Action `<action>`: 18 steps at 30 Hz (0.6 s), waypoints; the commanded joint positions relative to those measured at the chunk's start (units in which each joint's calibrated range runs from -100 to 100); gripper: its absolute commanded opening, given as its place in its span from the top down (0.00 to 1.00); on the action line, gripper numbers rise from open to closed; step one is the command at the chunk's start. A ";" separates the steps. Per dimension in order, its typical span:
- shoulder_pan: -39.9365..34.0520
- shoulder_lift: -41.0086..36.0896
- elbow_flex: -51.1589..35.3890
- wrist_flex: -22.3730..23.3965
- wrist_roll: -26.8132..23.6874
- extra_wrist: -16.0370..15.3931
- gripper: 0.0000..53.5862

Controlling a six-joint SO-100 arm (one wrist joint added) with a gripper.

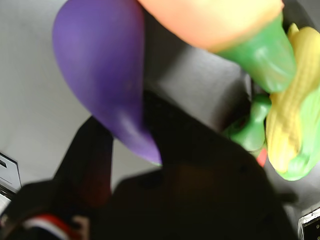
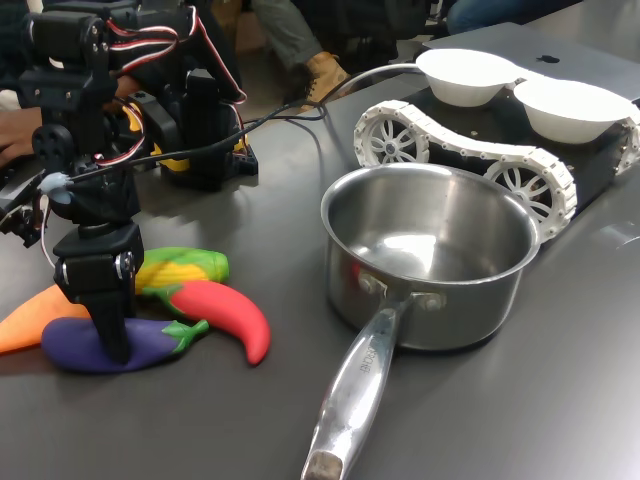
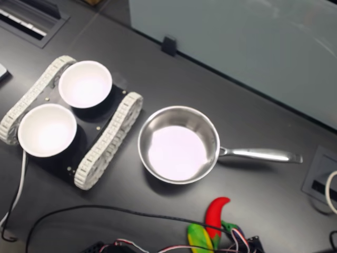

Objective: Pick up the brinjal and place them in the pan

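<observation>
The black fingers [image 2: 108, 325] come down onto the brinjal [image 2: 110, 345]; whether they pinch it or stand spread I cannot tell (in the wrist view they are only a dark blur). The brinjal lies on the dark table [image 2: 520, 410], just beside an orange toy carrot [image 2: 30, 318], a toy corn cob [image 2: 185, 266] and a red toy chili [image 2: 225, 315]. The steel pan [image 2: 430, 255] stands apart, toward the first exterior view's right, its handle pointing to the camera. Behind it two white bowls [image 2: 470, 75] rest on a tracked vehicle [image 2: 460, 150].
</observation>
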 commanded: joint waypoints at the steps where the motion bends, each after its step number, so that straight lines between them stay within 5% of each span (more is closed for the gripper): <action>1: 1.77 -5.30 -1.36 -1.07 -0.98 1.00 1.00; 18: 4.52 -12.97 -4.73 -3.37 -2.30 1.00 1.00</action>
